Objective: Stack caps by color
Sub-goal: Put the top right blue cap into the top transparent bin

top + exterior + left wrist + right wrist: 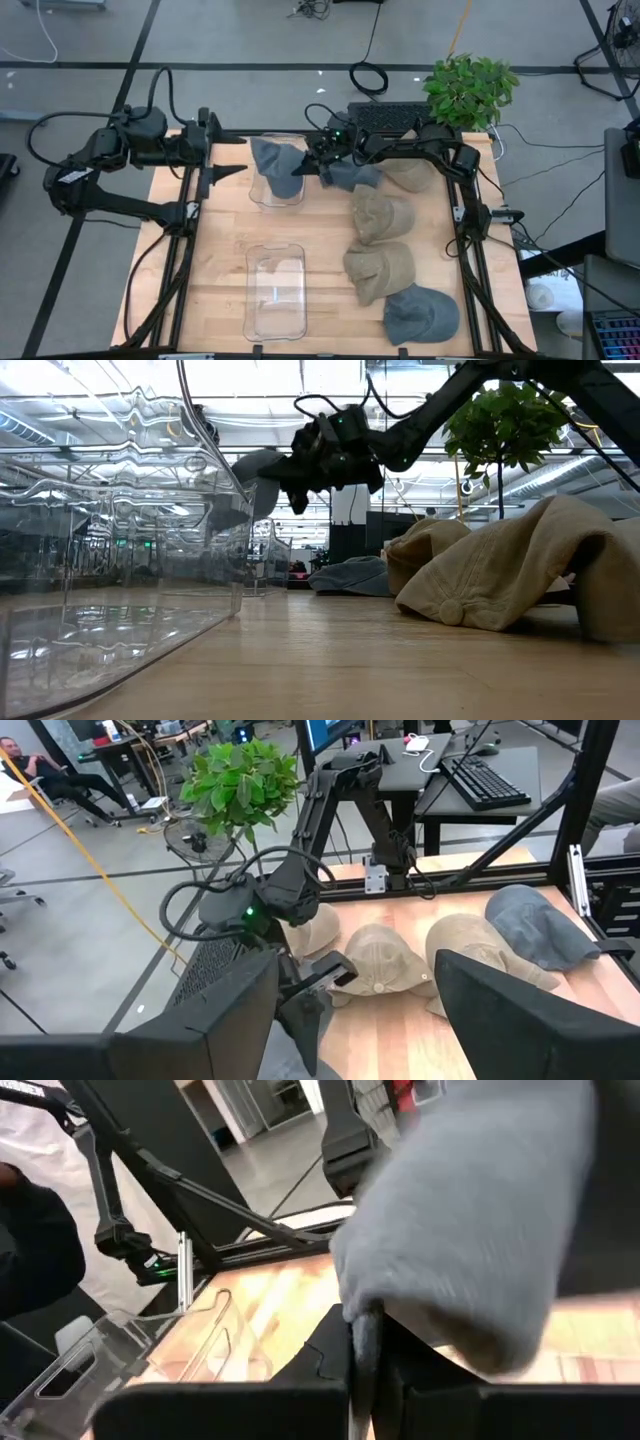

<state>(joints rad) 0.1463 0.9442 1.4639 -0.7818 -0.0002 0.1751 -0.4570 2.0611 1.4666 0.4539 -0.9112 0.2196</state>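
My right gripper [312, 166] reaches in from the right along the table's far side and is shut on a blue-grey cap [277, 164], which hangs over the far clear bin [262, 192]. In the low view this cap [252, 472] is well above the table. A second blue-grey cap [357, 176] lies just right of the gripper, and a third [421, 315] lies near the table's near edge. Three tan caps [381, 214] lie in a row down the right side. My left gripper [236, 156] is open, at the far bin's left. My right gripper pinches an edge of the blue-grey cap [366, 1332] between its two fingers, coming about level from the table's right. The cap is lifted clear, and its crown [470, 1210] bulges beyond the fingers, over the far bin.
A second clear bin [275, 290] stands on the near half of the table. A keyboard [385, 117] and a potted plant [468, 88] sit beyond the far edge. Bare wood lies between the bins and the row of caps.
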